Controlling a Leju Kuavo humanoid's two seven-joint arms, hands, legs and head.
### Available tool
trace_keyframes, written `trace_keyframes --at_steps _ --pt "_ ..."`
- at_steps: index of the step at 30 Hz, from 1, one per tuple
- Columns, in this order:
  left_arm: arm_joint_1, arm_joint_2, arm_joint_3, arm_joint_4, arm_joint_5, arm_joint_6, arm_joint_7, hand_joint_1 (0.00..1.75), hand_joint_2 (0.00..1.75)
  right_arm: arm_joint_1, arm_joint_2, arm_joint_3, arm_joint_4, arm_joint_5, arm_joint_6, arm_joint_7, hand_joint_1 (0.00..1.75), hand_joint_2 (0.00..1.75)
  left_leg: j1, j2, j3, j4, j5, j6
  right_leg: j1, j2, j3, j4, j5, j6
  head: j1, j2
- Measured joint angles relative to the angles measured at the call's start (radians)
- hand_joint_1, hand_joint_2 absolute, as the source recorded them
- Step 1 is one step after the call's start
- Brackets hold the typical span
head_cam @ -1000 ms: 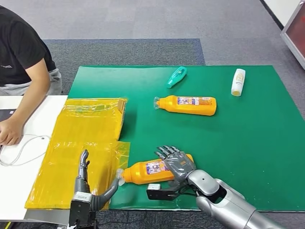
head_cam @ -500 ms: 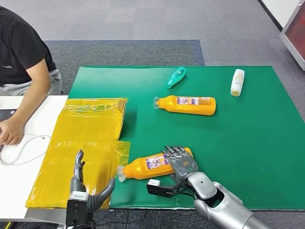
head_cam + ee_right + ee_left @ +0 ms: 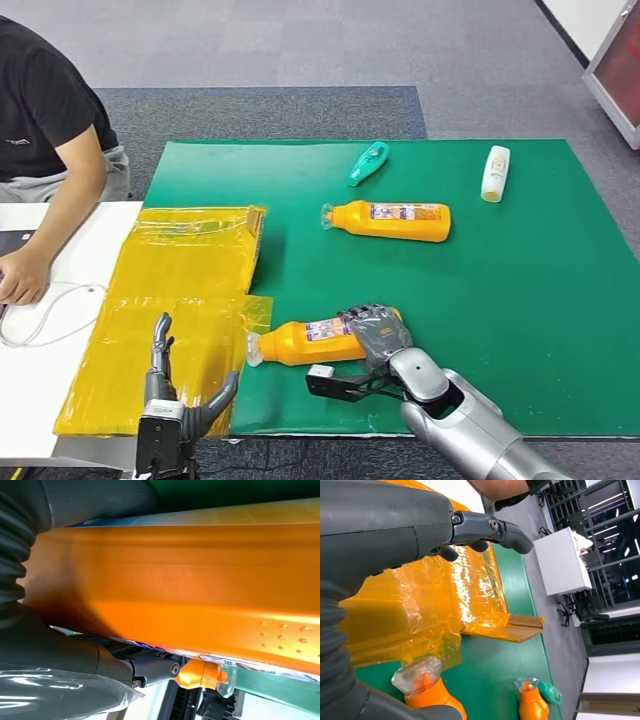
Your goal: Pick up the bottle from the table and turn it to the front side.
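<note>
The right hand [image 3: 375,333] has its fingers wrapped over the base end of the orange bottle [image 3: 313,343], which seems barely raised near the green mat's [image 3: 528,300] front edge, so the turn remains, while the left hand [image 3: 177,395] hovers open beside its cap.
</note>
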Motion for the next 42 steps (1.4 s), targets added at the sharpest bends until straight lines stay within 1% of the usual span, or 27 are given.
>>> trace_keyframes --at_steps 4,6,8,9,12,14,18,20,26,35,39,42 --pt "0.000 0.000 0.002 0.000 0.000 -0.001 -0.001 0.00 1.75 -0.011 0.017 -0.002 0.039 0.002 -0.028 -0.029 1.75 1.75 0.001 0.003 0.003 0.000 -0.003 -0.002 0.001 0.003 0.002 0.000 -0.002 -0.001 0.000 0.000" --pt "-0.001 0.000 0.002 0.000 0.000 -0.003 -0.002 0.00 1.75 -0.011 0.025 -0.004 0.057 -0.010 -0.069 -0.050 1.75 1.75 0.001 0.003 0.004 0.000 -0.002 -0.002 0.001 0.004 0.003 0.000 -0.001 -0.001 0.000 0.000" --pt "-0.002 0.000 0.003 0.000 0.000 -0.005 -0.004 0.00 1.75 -0.006 0.033 -0.011 0.068 -0.040 -0.132 -0.085 1.75 1.75 0.001 0.003 0.003 0.000 0.000 0.000 0.001 0.004 0.003 0.000 0.003 -0.001 0.000 0.000" --pt "-0.002 -0.001 0.003 0.000 0.001 -0.005 -0.007 0.00 1.75 -0.001 0.037 -0.020 0.070 -0.060 -0.166 -0.105 1.75 1.75 0.001 0.003 0.002 0.000 0.002 0.001 0.001 0.004 0.003 0.000 0.005 -0.001 0.000 0.000" --pt "-0.008 -0.002 0.003 -0.004 0.025 -0.017 -0.023 0.00 1.75 0.025 0.062 -0.068 0.071 -0.174 -0.262 -0.197 1.75 1.75 0.001 0.003 -0.002 0.000 0.008 -0.002 0.002 0.004 -0.001 0.000 0.008 0.000 0.000 0.000" --pt "-0.019 -0.004 0.004 -0.010 0.046 -0.025 -0.032 0.00 1.75 0.047 0.090 -0.108 0.066 -0.262 -0.296 -0.259 1.75 1.75 0.002 0.003 -0.007 0.000 0.010 -0.003 0.002 0.003 -0.005 0.001 0.009 0.000 0.000 0.000" --pt "-0.036 -0.005 0.004 -0.019 0.078 -0.026 -0.048 0.00 1.75 0.092 0.137 -0.162 0.035 -0.404 -0.284 -0.341 1.75 1.75 0.002 0.002 -0.013 0.000 0.012 -0.004 0.002 0.002 -0.011 0.001 0.009 0.000 0.000 0.000" --pt "-0.039 -0.005 0.004 -0.020 0.093 -0.027 -0.055 0.00 1.75 0.110 0.149 -0.174 0.020 -0.438 -0.274 -0.362 1.75 1.75 0.002 0.002 -0.015 0.000 0.012 -0.004 0.002 0.002 -0.013 0.001 0.008 0.000 0.000 0.000" --pt "-0.047 -0.005 0.004 -0.025 0.129 -0.041 -0.067 0.00 1.75 0.136 0.163 -0.182 0.002 -0.471 -0.270 -0.391 1.75 1.75 0.002 0.002 -0.018 0.000 0.009 -0.002 0.002 0.002 -0.016 0.001 0.006 0.002 0.000 0.000" --pt "-0.067 -0.001 -0.002 -0.026 0.174 -0.043 -0.070 0.00 1.75 0.143 0.173 -0.176 0.000 -0.498 -0.287 -0.436 1.75 1.75 0.002 0.002 -0.020 0.000 0.009 -0.002 0.002 0.002 -0.017 0.001 0.006 0.002 0.000 0.000" --pt "-0.081 -0.001 -0.003 -0.029 0.248 -0.097 -0.070 0.00 1.75 0.149 0.186 -0.168 -0.033 -0.567 -0.271 -0.480 1.75 1.75 0.002 0.002 -0.021 0.000 0.009 -0.002 0.002 0.002 -0.018 0.001 0.006 0.002 0.000 0.000" --pt "-0.097 -0.002 -0.001 -0.029 0.308 -0.185 -0.070 0.00 1.75 0.145 0.192 -0.151 -0.077 -0.616 -0.237 -0.487 1.75 1.75 0.002 0.002 -0.022 0.000 0.009 -0.002 0.002 0.002 -0.019 0.001 0.006 0.002 0.000 0.000"
